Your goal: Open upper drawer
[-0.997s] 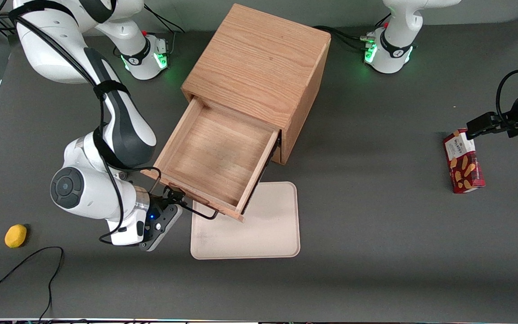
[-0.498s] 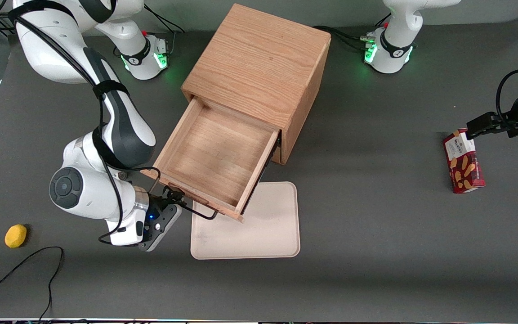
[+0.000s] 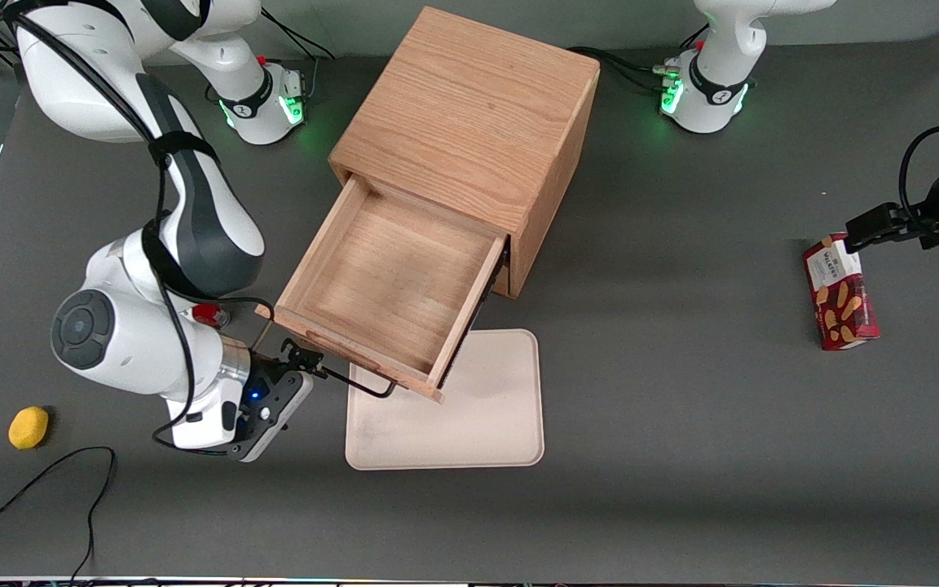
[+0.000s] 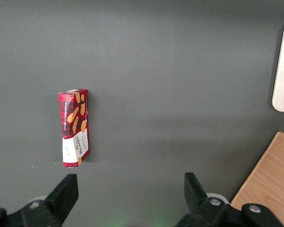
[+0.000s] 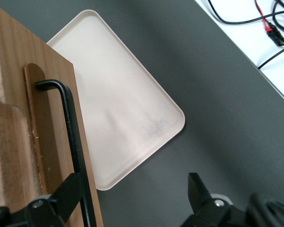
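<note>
The upper drawer stands pulled well out of the wooden cabinet, and its inside is bare wood. Its thin black bar handle runs along the drawer front. My right gripper is level with the handle, at the end nearer the working arm's side. It is open, with the fingers spread wide. The handle bar passes right beside one finger; the gap holds only grey table and tray. Nothing is gripped.
A beige tray lies on the table under the drawer's front corner, also seen in the wrist view. A yellow fruit and a black cable lie toward the working arm's end. A red biscuit box lies toward the parked arm's end.
My right arm and gripper have shifted a little toward the working arm's end of the table, along the handle. The drawer has stayed where it was.
</note>
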